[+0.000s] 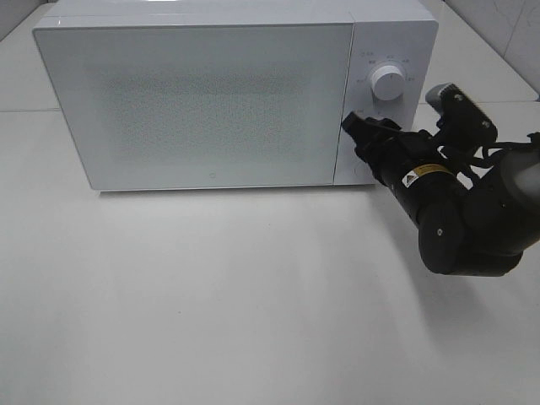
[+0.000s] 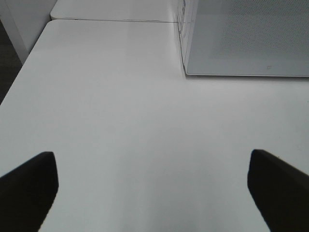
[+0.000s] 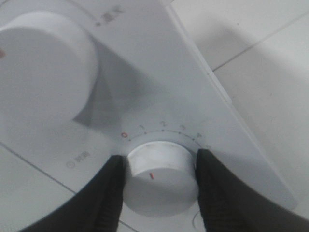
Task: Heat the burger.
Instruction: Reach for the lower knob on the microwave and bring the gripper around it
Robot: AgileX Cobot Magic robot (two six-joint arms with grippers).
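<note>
Both jaws of the left gripper (image 2: 152,162) stand wide apart over the table (image 2: 120,96), only tips showing. Ahead of it the microwave (image 1: 202,93) is shut; the burger shows nowhere. Bent right arm (image 1: 472,211) reaches across to it, right gripper (image 3: 161,164) pinching the lower dial (image 3: 161,183).

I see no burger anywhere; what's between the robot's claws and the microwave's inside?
The microwave's shut door, whose speckled panel hides the inside, so no burger shows. The right gripper grips the lower dial beside that door; the left gripper hangs open over the table.
</note>
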